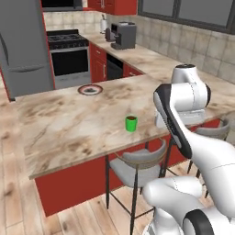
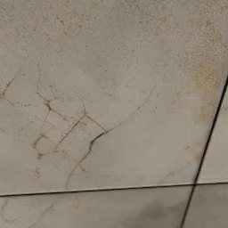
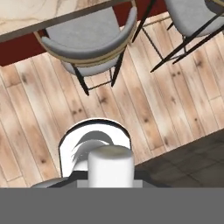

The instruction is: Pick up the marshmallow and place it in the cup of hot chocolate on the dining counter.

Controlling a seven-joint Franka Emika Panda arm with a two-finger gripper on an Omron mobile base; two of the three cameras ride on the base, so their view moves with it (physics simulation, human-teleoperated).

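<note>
Pincer: the gripper (image 3: pixel 110 183) is sitting at the bottom of the hand view, jaws drawn narrow and closing on the marshmallow; the tips themselves are hiding under it.
Marshmallow: the marshmallow (image 3: pixel 110 165) is showing as a stubby white cylinder, standing upright in the grip and hanging over the floor, off the counter.
Cup: the cup (image 1: pixel 131 123) is standing upright on the counter near its front edge, green, with dark brown filling showing at the rim; nothing is touching it.
Counter: the counter (image 1: pixel 69 133) is running across the left base view as a marbled beige slab over red sides; its edge is also cutting across the top left of the hand view.
Plate: the plate (image 1: pixel 90 90) is lying flat near the far edge of the slab, well apart from the cup.
Arm: the arm (image 1: pixel 183 114) is folding up at the right of the left base view, beside the right part of the slab's front edge.
Stool: a grey stool (image 1: pixel 137 167) is standing tucked under the front edge, just below the cup; in the hand view its curved back is facing the camera.
Second stool: another stool (image 3: pixel 192 15) is standing to the right of the first.
Floor: pale wood planks (image 3: pixel 131 109) are running under the stools, meeting dark tiles (image 3: pixel 188 162) at the lower right.
Background: a stove (image 1: pixel 69 55), a fridge (image 1: pixel 25 46) and a coffee machine (image 1: pixel 123 35) are standing along the far wall.
Right base view: a beige cracked tile surface (image 2: pixel 111 111) with dark joints is showing up close.
</note>
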